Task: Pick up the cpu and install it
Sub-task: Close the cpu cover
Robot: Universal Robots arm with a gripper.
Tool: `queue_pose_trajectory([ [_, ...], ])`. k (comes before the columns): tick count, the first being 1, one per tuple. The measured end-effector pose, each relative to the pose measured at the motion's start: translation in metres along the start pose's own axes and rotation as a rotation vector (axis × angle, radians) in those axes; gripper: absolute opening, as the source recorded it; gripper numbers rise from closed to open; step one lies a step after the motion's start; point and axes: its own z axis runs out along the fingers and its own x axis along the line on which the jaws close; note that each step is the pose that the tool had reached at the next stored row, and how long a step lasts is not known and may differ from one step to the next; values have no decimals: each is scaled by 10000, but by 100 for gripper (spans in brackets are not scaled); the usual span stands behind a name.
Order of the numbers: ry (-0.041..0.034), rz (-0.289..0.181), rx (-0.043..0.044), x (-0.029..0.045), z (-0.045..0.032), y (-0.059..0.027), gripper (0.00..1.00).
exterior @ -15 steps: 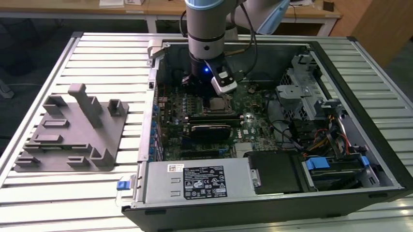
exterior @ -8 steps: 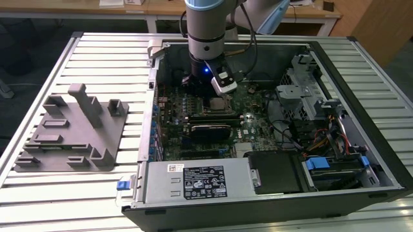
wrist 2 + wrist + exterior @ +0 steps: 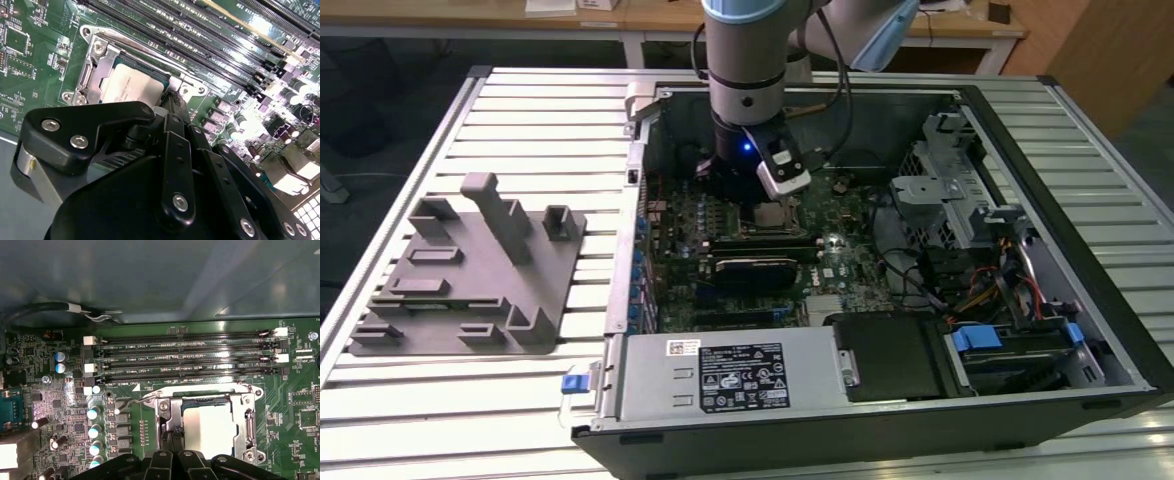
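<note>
Gripper (image 3: pixel 173 434), jaws narrow & holding nothing, sits at edge of cpu (image 3: pixel 209 431) in socket frame (image 3: pixel 248 426); I'd check cpu lies flat, corners aligned, w/o pressing.

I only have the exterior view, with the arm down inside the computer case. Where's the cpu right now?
Observer: In the first wrist view the cpu lies flat inside the socket's metal frame.
Operator: And the gripper?
Observer: In the second wrist view the gripper is at the cpu's edge, near a corner of the frame; I can't judge whether they touch.
Operator: Anything in the memory slots?
Observer: The first wrist view shows four long slots beside the socket, with no modules in them.
</note>
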Motion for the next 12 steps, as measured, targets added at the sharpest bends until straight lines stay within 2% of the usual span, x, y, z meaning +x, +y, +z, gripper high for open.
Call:
queue_pose_trajectory([
  [12, 0, 0, 0, 1, 0, 11, 11],
])
